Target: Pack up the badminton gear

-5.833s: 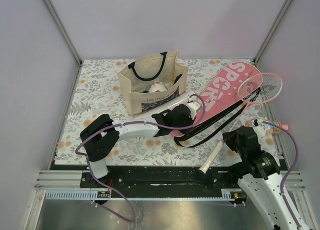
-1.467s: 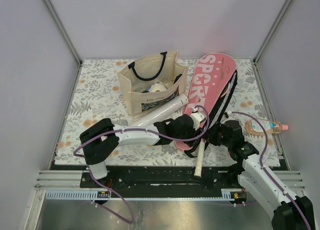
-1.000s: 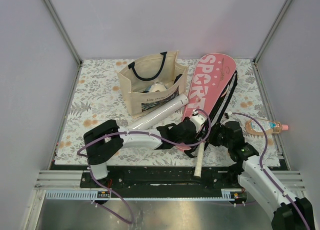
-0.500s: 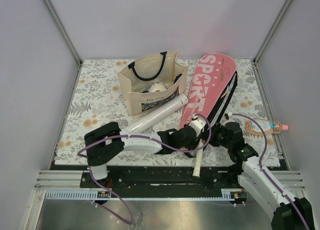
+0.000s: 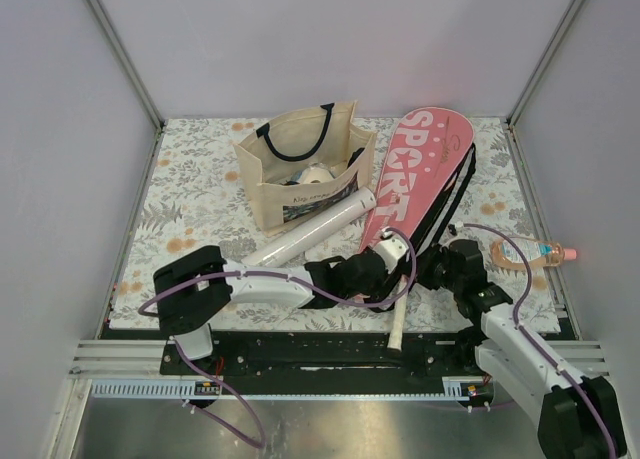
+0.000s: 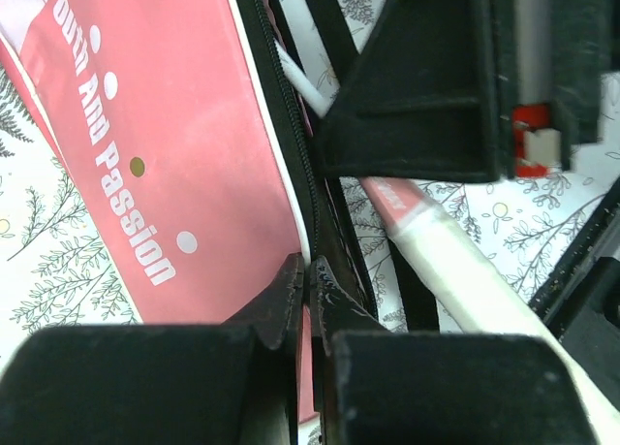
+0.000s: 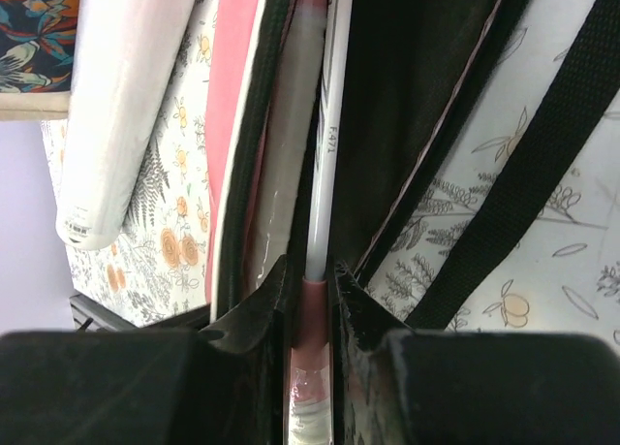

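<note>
A: Left jaws have snapped together since half a second ago, haven't they?

B: Yes. They stood apart then. Now the left gripper (image 6: 306, 270) is clenched on the black zip edge of the pink racket-shaped cover (image 5: 420, 169), printed SPORT, close to its narrow end.

A: Run me across from the left.

B: On the floral-cloth worktop (image 5: 190, 179), the beige tote bag (image 5: 265, 179) with black handles stands upright at 11 o'clock. In front of it lies the long white tube (image 5: 305, 234), slanting from 8 o'clock up to the centre. Its far end is just beside the bag's front corner; I cannot tell whether they touch.

A: And the cover itself?

B: Broad head at 1 o'clock, tapering down towards 6 o'clock. Its black strap (image 7: 528, 164) trails along the right side.

A: Where's the racket?

B: The white-handled racket (image 5: 398, 317) sits in the cover. Only its handle pokes out of the narrow end, pointing to 6 o'clock across the near edge of the cloth. The head is hidden inside.

A: Right arm?

B: The right gripper (image 7: 308, 275) is at 5 o'clock, jaws grasping the racket's thin shaft in the cover's open mouth.

A: Anything further right?

B: A small clear bottle (image 5: 530, 251) with a pink cap, lying on its side at 4 o'clock, well apart from the cover.
</note>
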Tool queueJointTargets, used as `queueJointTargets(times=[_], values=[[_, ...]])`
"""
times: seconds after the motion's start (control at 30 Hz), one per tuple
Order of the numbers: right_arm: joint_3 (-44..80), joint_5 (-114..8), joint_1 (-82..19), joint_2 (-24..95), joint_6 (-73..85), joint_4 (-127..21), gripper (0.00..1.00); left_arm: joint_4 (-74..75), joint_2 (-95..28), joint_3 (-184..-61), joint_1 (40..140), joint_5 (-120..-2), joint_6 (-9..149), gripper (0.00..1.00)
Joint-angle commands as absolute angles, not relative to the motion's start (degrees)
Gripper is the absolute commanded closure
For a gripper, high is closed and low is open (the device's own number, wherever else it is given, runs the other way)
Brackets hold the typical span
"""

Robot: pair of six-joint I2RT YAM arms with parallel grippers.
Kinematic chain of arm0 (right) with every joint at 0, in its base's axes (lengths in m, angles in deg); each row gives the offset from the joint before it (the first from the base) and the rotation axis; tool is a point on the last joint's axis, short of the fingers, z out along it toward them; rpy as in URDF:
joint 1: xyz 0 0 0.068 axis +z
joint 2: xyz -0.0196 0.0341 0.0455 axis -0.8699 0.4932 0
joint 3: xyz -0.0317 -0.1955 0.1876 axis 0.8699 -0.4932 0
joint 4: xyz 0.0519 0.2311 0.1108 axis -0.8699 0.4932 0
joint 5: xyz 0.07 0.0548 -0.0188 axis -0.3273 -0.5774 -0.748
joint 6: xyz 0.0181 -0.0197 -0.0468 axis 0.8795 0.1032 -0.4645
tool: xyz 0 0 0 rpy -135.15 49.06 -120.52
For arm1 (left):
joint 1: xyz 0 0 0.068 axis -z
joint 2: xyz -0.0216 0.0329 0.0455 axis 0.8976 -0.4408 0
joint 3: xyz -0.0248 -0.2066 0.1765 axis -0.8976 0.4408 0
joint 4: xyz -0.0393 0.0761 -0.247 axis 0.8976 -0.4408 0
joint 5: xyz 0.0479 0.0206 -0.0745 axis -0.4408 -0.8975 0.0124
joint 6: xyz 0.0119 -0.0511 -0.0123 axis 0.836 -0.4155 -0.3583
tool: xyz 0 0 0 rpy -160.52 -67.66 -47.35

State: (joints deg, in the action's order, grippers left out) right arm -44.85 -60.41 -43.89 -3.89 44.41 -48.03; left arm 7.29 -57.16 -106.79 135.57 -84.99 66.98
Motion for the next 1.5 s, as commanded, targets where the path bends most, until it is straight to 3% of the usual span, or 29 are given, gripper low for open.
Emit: queueJointTargets(times=[0.0,0.47,1.1,1.33,1.47], values=[[-40.7,-62.5,-45.5,1.0,41.4,-60.3,1.0,11.3,-52.5,-106.1,135.7,-80.3,70.4,1.0],[-37.6,-54.5,-48.1,17.7,45.8,-80.1,1.0,13.6,-47.8,-101.4,135.7,-77.2,69.9,1.0],[-44.8,-43.0,-48.1,42.1,57.4,-125.1,1.0,22.6,-48.2,-97.6,136.4,-69.9,58.1,1.0],[-45.8,-41.0,-47.8,42.1,59.8,-123.0,0.74,24.2,-52.4,-97.9,137.4,-69.6,55.8,1.0],[-44.4,-40.0,-47.8,34.9,59.7,-106.5,0.55,23.7,-53.7,-98.2,137.5,-70.9,55.2,1.0]])
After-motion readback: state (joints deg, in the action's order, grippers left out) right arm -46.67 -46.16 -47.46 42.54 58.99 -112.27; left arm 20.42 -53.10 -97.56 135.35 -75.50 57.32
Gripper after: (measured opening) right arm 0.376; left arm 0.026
